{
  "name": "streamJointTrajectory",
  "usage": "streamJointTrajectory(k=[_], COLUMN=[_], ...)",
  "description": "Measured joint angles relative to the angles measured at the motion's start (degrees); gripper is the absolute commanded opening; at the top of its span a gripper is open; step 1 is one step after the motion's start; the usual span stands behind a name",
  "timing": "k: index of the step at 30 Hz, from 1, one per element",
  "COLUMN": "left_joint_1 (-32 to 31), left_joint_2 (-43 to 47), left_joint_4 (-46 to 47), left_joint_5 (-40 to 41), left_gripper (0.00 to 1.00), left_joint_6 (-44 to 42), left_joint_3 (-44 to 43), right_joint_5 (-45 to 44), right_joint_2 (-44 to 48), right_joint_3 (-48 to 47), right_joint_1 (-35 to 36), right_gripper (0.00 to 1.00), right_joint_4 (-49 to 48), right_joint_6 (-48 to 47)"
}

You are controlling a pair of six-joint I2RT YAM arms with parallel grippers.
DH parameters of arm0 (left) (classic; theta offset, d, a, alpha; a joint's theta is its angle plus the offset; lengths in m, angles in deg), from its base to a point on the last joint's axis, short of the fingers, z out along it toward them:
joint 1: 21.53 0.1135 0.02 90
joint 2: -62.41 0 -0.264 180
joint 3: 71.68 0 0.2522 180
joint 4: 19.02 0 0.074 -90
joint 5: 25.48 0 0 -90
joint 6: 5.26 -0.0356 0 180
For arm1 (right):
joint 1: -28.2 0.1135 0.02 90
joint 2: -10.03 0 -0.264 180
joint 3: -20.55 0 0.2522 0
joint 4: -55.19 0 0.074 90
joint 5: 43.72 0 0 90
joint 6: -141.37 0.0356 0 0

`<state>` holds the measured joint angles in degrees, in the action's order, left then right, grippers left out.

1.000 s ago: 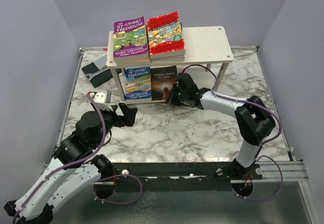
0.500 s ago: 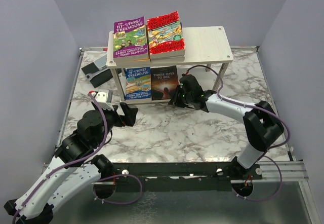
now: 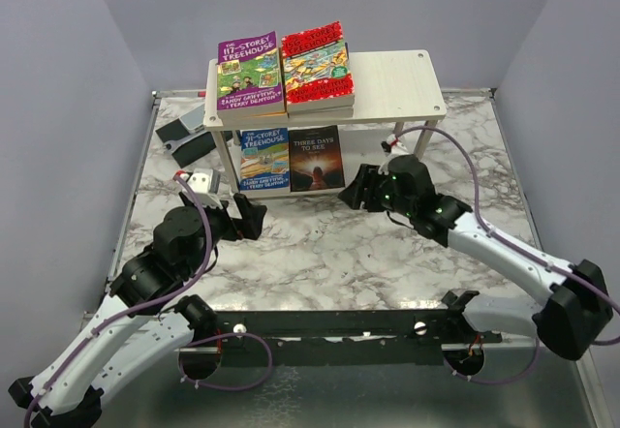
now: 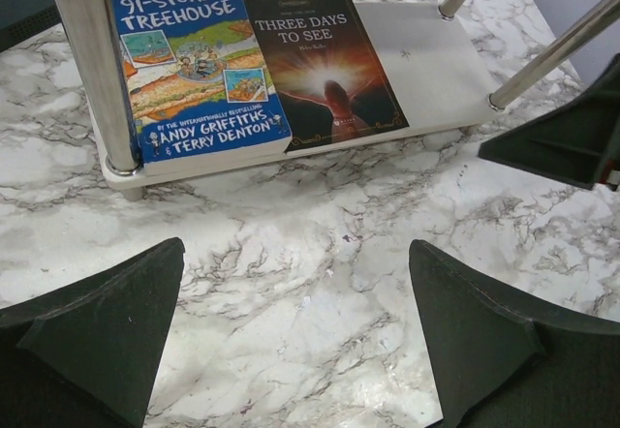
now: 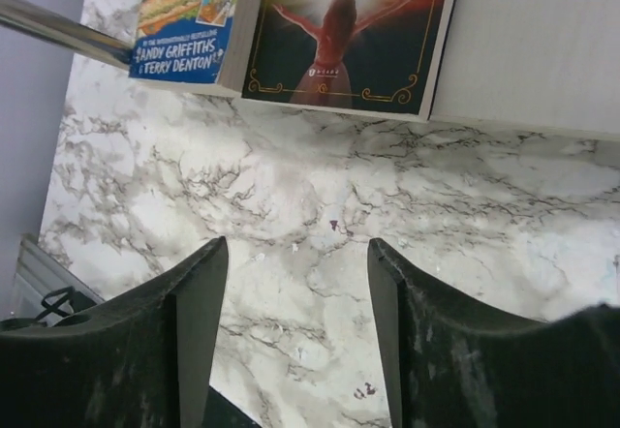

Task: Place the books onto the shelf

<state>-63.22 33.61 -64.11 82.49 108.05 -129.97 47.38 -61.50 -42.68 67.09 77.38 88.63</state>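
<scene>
— Pincers?
— Left pincer wide, empty, over the marble surface. Right pincer parted, empty, near the shelf.
— Books?
— Blue book and dark book flat, side by side, lower board. Purple book and red book on the top board.

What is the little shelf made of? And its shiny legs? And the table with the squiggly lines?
The shelf has boards that look like pale wood or wood-look laminate: faint grain, matte face. Its legs look like polished metal: silvery and reflective. The table looks like marble, perhaps only a printed surface: white with grey veins.
</scene>
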Motion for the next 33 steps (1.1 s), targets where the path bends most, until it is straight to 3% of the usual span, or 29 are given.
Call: streamJointTrajectory(k=[9, 20, 33], left_joint_1=[0.00, 0.00, 0.07], left_joint_2=[-0.46, 1.20, 2.14], left_joint_4=[0.39, 0.70, 1.38], left_joint_5=[-0.57, -0.59, -1.68], left_gripper=[0.99, 0.99, 0.99], left_joint_6=[0.00, -0.02, -0.52], left_joint_3=[0.04, 0.37, 0.44], right_joint_5=[-4.94, -9.75, -11.10], right_joint_2=[19.80, 36.68, 42.34], right_joint_3=[5.40, 10.51, 11.19], right_joint_1=[0.00, 0.00, 0.00], right_gripper=[0.79, 0.85, 0.91], right_joint_4=[1.53, 4.74, 7.72], right_joint_6=[-7.19, -11.39, -11.43])
